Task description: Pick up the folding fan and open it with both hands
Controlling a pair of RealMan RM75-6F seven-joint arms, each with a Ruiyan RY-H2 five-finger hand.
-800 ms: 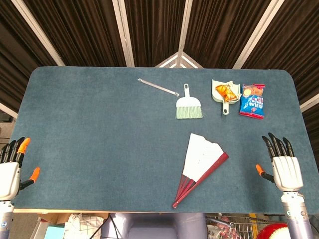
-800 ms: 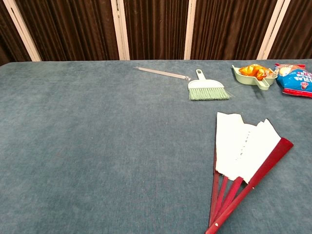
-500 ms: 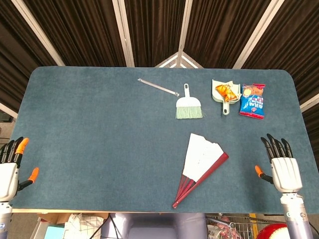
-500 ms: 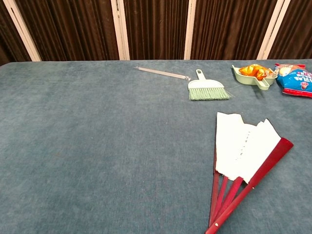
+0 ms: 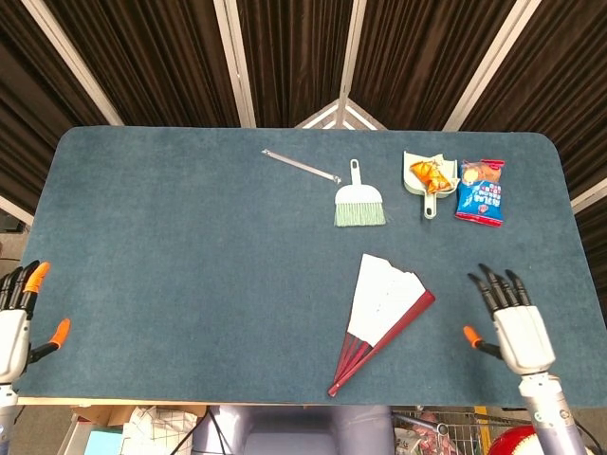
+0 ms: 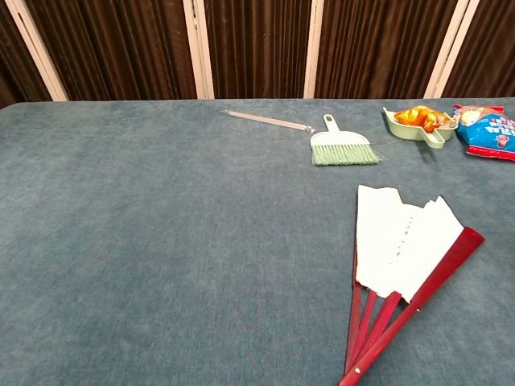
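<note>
Folding fan (image 5: 384, 313) lies partly spread, white leaf, red ribs

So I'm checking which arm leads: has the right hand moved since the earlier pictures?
Yes. In the head view the right hand has shifted left, away from the table's right edge, toward the folding fan.

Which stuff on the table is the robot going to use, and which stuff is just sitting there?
Used for the job:
folding fan, partly spread on the table
left hand, open
right hand, open

Just lying about:
small brush
dustpan with an orange packet
blue snack bag
thin rod
</note>
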